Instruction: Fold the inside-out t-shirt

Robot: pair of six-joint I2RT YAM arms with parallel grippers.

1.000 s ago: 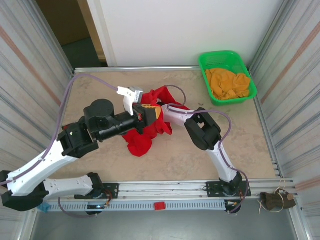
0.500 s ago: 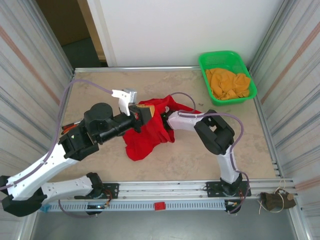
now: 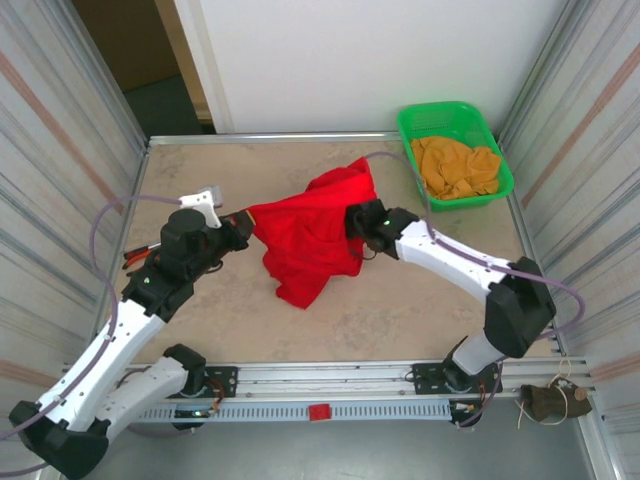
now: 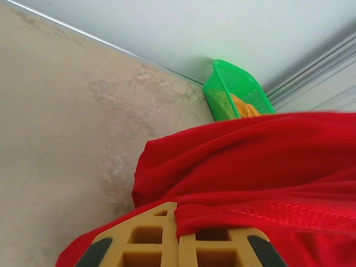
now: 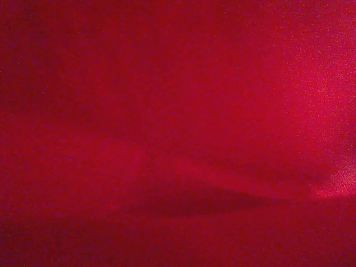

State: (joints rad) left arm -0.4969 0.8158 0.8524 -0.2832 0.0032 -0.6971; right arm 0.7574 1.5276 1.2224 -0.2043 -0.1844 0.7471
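Near the middle of the table [image 3: 200, 170], a little toward the far edge: the inside-out t-shirt [image 3: 310, 238], bunched in red folds and strung between two arms, humped at the right side, lower tail sagging toward the front edge and seemingly resting on the surface. Clamped at the left side by the left gripper [image 4: 177, 245], tan fingers [image 4: 133, 257] closed together on a stitched hem. Sunk into the cloth on the opposite side: the right gripper [image 3: 356, 220], fingertips hidden by fabric, so impossible to tell whether closed or parted. Tucked in the far right corner, well apart from the shirt: a green basket [image 3: 404, 130] holding an orange-yellow cloth [image 3: 455, 168].

Judged as early spreading, with no fold laid yet. Plenty to go wrong from here. Held only by a thin edge at the left, so liable to slip out under a hard sideways pull. Possibly caught through several layers at the right, which would leave the body twisted rather than flat once lowered. Sleeves lost somewhere in the bundle, hence a real chance of creasing over a hidden wad. Lens on the right wrist smothered in red, leaving little to steer by.
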